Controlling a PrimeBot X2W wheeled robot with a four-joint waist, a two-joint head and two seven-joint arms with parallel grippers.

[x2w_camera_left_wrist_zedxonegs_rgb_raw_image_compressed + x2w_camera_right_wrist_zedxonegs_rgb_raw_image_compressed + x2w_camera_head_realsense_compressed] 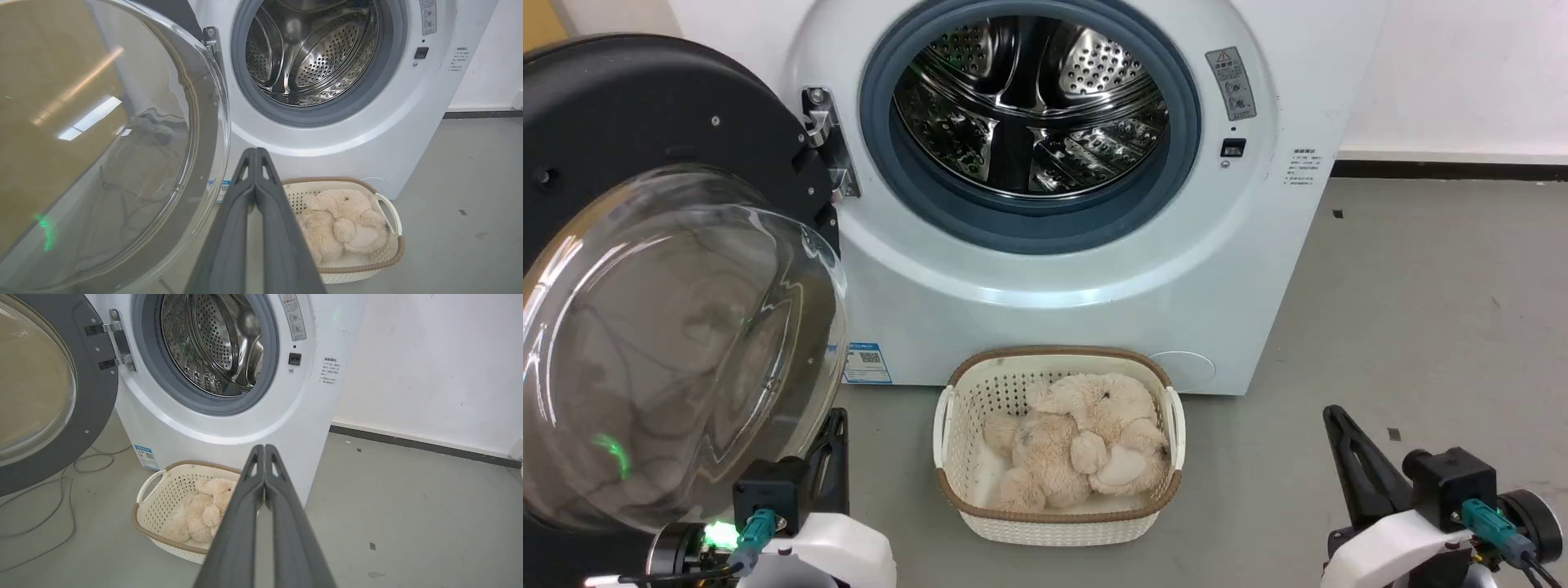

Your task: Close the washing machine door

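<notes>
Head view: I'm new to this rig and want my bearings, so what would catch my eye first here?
The door, with its bulging glass bowl, hangs wide open at the left, hinged to the washing machine. At centre top the shiny steel drum gapes open. On the floor in front of the machine sits a white basket holding a beige plush toy.

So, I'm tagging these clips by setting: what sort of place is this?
Probably a laundry corner of a lab or utility room: a white washing machine with its door swung open, a basket holding a plush toy, and a bare grey floor.
</notes>
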